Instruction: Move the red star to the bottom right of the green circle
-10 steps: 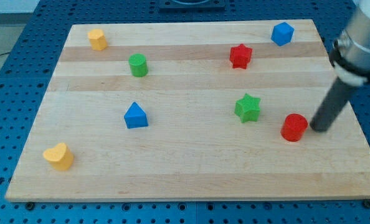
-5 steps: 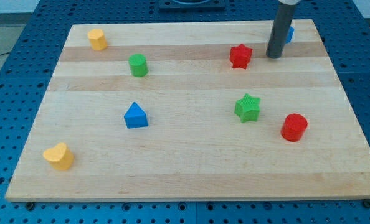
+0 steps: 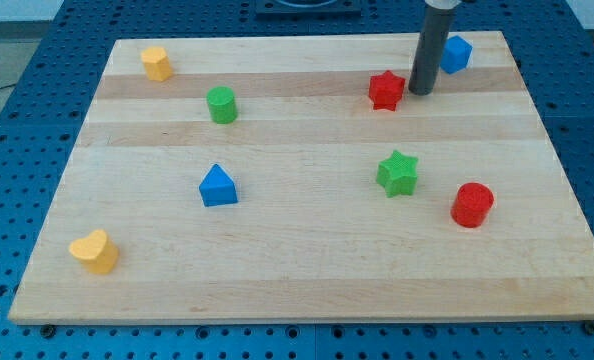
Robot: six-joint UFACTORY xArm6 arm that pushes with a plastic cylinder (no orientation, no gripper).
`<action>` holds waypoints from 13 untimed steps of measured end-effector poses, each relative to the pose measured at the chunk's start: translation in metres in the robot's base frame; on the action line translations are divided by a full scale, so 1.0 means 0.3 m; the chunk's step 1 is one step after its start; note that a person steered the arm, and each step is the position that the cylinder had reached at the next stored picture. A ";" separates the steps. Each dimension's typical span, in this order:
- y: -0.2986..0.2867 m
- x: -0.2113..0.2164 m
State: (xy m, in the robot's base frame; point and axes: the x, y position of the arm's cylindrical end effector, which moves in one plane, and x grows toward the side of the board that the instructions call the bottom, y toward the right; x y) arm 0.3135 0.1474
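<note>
The red star (image 3: pixel 386 90) lies near the view's top, right of centre, on the wooden board (image 3: pixel 307 260). The green circle (image 3: pixel 221 104), a short cylinder, stands well to its left. My tip (image 3: pixel 421 92) is just right of the red star, very close to its right point; I cannot tell if it touches. The dark rod rises from there out of the view's top.
A blue block (image 3: pixel 456 54) sits behind the rod at the top right. A green star (image 3: pixel 398 173) and a red cylinder (image 3: pixel 472 205) lie lower right. A blue triangle (image 3: pixel 217 186) is left of centre. Yellow blocks sit at the top left (image 3: pixel 156 63) and bottom left (image 3: pixel 95 251).
My tip swept from beside the red cylinder up to the top right, then left to the red star's right side. No block has moved.
</note>
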 end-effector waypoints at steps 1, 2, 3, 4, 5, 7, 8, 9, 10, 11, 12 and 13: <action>-0.108 0.034; -0.185 0.032; -0.185 0.032; -0.186 0.023; -0.228 0.019; -0.244 0.009; -0.244 0.004; -0.255 0.012; -0.368 0.013; -0.429 0.068; -0.430 0.168; -0.491 0.245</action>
State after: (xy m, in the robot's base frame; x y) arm 0.3872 0.0000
